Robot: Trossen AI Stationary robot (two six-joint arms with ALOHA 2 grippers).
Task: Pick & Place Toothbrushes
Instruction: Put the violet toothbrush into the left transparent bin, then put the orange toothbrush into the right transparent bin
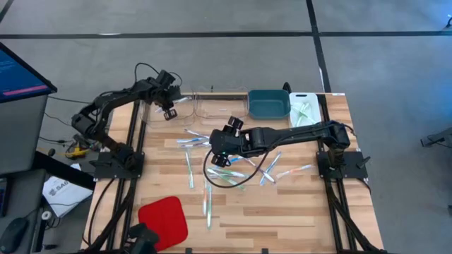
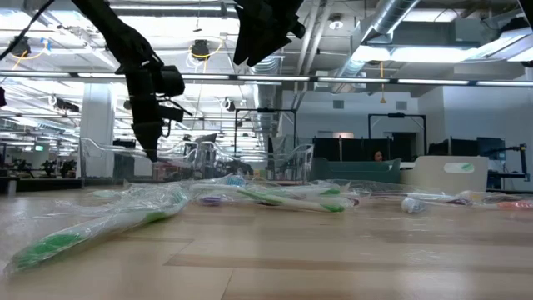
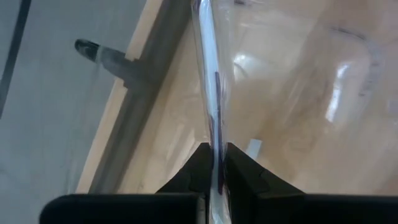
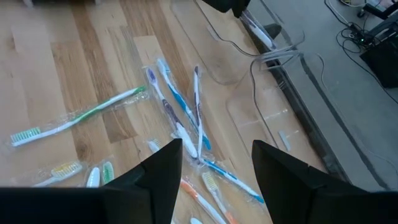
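High view, teal bin (far edge), red pad

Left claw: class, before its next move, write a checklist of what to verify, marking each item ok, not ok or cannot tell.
1. Left claw shut on the wrapped toothbrush: ok.
2. Left claw above the clear bin at the table's far edge: ok.
3. The held toothbrush's far end inside the bin's walls: cannot tell.
4. Right claw open, holding nothing, above the loose toothbrushes mid-table: ok.
5. The two arms well apart: ok.
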